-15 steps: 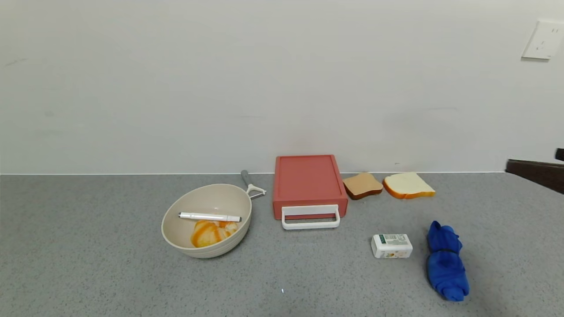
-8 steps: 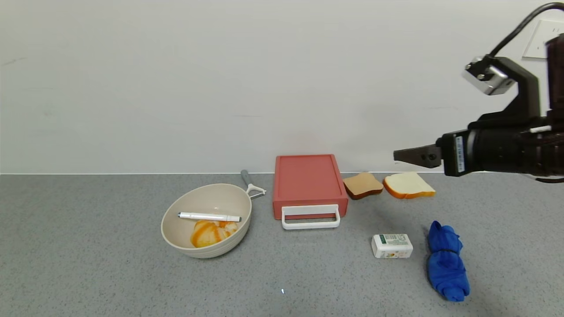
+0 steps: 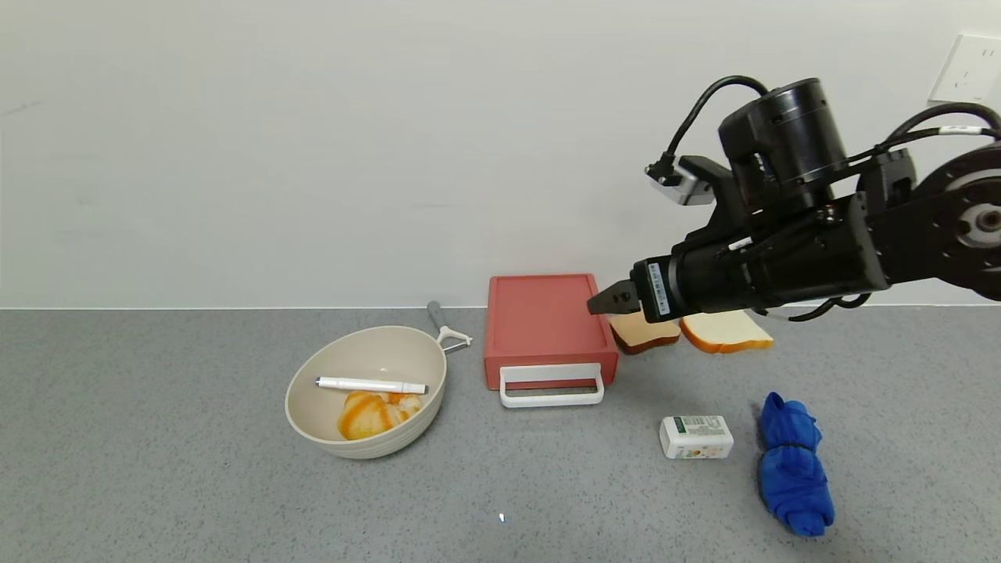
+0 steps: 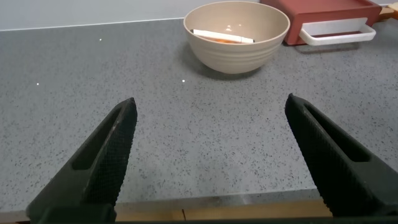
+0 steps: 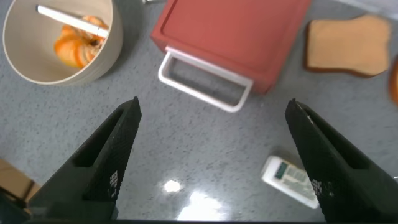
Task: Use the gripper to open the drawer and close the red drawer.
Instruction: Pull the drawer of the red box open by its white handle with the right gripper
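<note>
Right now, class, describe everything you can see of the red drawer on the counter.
The red drawer is a flat, low, salmon-red box that looks like plastic, lying level on the grey counter with its back near the wall. Its tray is pushed in, shut. A wide white loop handle juts from the front. A beige bowl sits apart on one side, a bread slice on the other. The right hand hovers open in the air in front of the drawer, not touching.
</note>
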Controlling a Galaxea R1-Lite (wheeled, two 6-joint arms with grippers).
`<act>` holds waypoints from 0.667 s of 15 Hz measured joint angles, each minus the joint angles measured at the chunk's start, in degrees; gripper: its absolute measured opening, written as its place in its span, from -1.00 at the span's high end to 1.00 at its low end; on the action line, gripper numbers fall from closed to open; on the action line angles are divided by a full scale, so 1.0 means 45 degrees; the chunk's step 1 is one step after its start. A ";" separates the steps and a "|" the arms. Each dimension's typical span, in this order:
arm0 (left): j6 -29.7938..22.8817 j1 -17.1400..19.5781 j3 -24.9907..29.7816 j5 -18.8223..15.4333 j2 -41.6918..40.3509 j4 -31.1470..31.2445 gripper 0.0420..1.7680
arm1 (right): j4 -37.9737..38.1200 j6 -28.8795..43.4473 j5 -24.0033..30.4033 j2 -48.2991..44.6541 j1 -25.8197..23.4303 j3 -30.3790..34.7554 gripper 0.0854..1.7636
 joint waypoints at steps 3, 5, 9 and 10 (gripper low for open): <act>0.0005 0.0000 0.0000 0.0000 0.0000 -0.0005 -0.94 | 0.1485 0.0859 -0.0038 0.1038 0.0387 -0.1355 -0.94; 0.0005 0.0000 0.0000 0.0003 0.0000 0.0000 -0.94 | 0.2695 0.1349 -0.0060 0.1569 0.0504 -0.2248 -0.94; 0.0005 0.0000 0.0000 0.0000 0.0000 0.0000 -0.94 | 0.4773 0.2175 -0.0068 0.2408 0.0626 -0.3755 -0.94; 0.0000 0.0000 0.0000 0.0000 0.0000 0.0000 -0.94 | 0.4887 0.2284 -0.0062 0.2536 0.0650 -0.3944 -0.75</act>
